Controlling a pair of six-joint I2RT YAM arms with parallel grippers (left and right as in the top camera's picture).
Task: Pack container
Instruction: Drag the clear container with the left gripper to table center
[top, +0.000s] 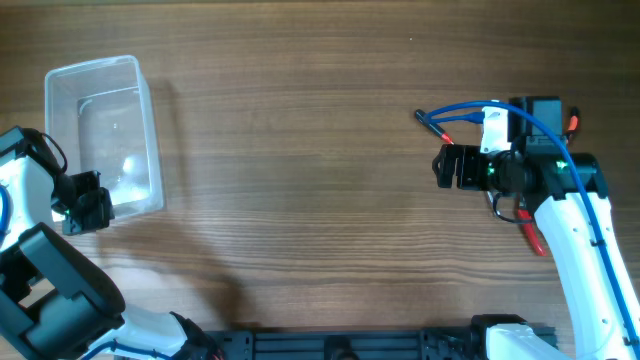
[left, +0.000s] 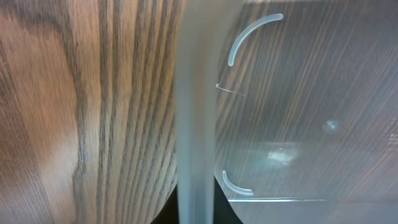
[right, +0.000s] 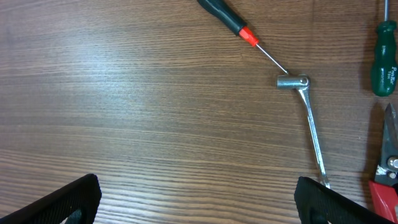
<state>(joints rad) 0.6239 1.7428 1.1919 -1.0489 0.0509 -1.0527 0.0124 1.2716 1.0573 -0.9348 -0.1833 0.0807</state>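
Packing not started: container (top: 90, 66) sits empty, far left on the tabletop (top: 300, 150). Left hand (top: 85, 203) is at its near corner rim, gripping it. Right hand (right: 199, 199) is spread wide above the tools at right. Next: shift right and drop onto the wrench (right: 309, 121). Screwdriver (right: 231, 22) tip crowds its socket, snips (right: 387, 177) near its handle.

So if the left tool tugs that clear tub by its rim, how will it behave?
Probably light: the container looks empty and thin-walled, so it should slide easily on the wooden table. The wall may flex, though the thick rim likely stiffens it. Pulled by one corner, it may swivel.
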